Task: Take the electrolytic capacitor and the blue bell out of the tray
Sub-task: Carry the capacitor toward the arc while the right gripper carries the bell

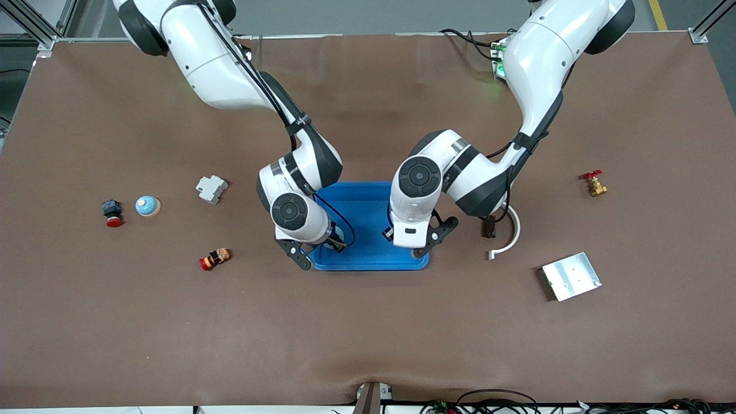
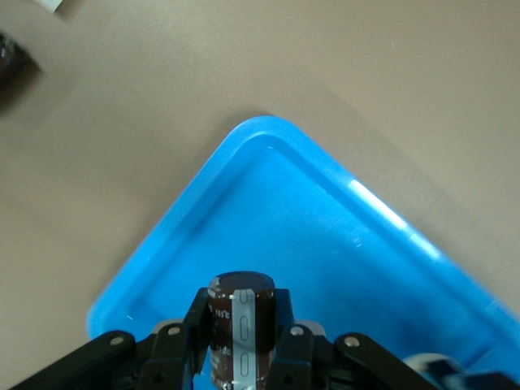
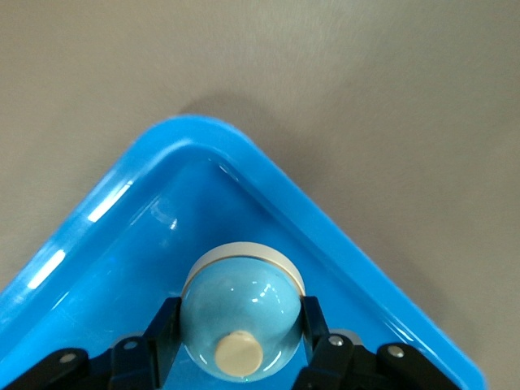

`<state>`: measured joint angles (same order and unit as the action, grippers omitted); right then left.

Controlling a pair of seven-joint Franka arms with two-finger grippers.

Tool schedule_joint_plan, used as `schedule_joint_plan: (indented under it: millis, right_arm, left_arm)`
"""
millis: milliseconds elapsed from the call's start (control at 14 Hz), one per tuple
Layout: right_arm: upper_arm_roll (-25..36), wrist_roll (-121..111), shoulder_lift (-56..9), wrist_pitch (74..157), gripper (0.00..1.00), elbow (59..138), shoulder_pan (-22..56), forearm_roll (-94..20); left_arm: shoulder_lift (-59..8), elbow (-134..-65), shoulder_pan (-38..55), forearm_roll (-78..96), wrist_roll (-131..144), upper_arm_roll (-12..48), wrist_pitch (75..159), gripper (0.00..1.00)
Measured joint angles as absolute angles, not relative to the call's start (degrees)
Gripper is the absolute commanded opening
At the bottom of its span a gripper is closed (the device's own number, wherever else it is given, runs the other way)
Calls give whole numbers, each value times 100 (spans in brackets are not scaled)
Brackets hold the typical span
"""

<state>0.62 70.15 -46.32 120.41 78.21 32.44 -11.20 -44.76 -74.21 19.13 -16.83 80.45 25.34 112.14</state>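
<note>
While both arms reach down over the blue tray point(image 1: 368, 198), I read it like this:

right arm: comes from the base at the view's upper left, elbow bent, wrist pointing down at the tray corner nearer the front camera, toward its own end of the table.
right gripper point(image 3: 240, 337): fingers point(image 3: 160, 331) clamped on either side of the bell point(image 3: 240, 313), pale blue dome, cream button on top. From the wrist view I see the bell over the tray floor just inside that corner; can't tell if it touches.
left arm: comes from the upper right base, folded at the elbow, wrist down over the tray's other near corner.
left gripper point(image 2: 241, 341): pinching the capacitor point(image 2: 240, 321), dark brown can with a grey stripe, upright, over the tray floor near the corner.
loose on table, right arm's end: second bell-like dome point(image 1: 147, 206), red push button point(image 1: 112, 213), grey breaker point(image 1: 211, 188), small orange part point(image 1: 215, 258).
left arm's end: metal plate point(image 1: 570, 276), brass valve point(image 1: 594, 184), white curved piece point(image 1: 509, 237).
</note>
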Motion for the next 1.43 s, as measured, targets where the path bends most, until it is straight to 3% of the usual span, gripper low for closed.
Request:
schedule_joint_plan:
  millis: [428, 784, 1140, 1425]
  right_arm:
    - [148, 5659, -4007, 10772, 0, 7881, 2566, -1052]
    - [186, 3362, -3268, 10613, 0, 8873, 1552, -836]
    - [190, 1440, -2672, 10930, 0, 9893, 547, -487]
    - [188, 655, -2666, 11949, 0, 10646, 177, -446]
  left_arm:
    - [-4470, -7409, 1575, -1753, 5867, 2519, 10938, 0]
    - [-4260, -7385, 1493, -1832, 4782, 2509, 10742, 0]
    - [-4133, -7473, 1066, -1791, 4660, 2519, 10776, 0]
    - [-3468, -8469, 573, -1791, 4153, 2540, 11286, 0]
